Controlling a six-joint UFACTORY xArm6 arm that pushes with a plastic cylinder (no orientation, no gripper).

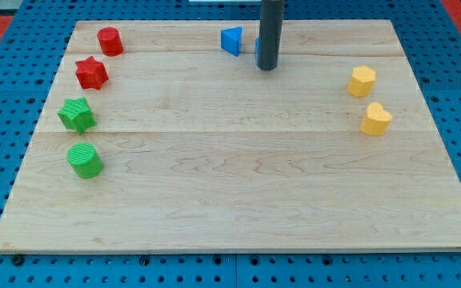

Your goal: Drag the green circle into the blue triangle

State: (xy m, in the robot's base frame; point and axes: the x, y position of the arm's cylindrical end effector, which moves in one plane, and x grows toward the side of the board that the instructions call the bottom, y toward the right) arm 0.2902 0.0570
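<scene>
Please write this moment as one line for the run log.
tip: view's top, right of blue triangle | green circle: lower left, untouched, far from triangle | status: drag not started

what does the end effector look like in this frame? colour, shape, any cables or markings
A plain straight rod, dark grey to near black, round in section like a cylinder, with a slight sheen along its length. It enters from the view's top edge, so the arm above it is out of frame. My tip is a blunt, flat-cut end, the same width as the shaft. No cables, labels, markings or sleeves are visible.
</scene>
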